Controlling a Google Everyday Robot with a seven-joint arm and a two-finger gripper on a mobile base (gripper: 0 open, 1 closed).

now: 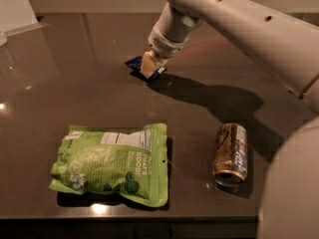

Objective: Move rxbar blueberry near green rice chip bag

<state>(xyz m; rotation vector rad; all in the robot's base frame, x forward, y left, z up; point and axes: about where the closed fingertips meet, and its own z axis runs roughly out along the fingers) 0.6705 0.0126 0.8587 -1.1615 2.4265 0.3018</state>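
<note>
The rxbar blueberry (133, 62) is a small dark-blue wrapper at the far middle of the dark table. My gripper (149, 66) comes down on it from the upper right, and its tan fingers are closed across the bar's middle, so blue corners stick out on both sides. The bar looks level, at or just above the tabletop. The green rice chip bag (112, 163) lies flat near the table's front edge, well in front of and to the left of the gripper.
A brown-gold drink can (230, 152) lies on its side at the front right, to the right of the bag. My arm (249, 24) spans the upper right. A pale object (12, 6) stands at the far left corner.
</note>
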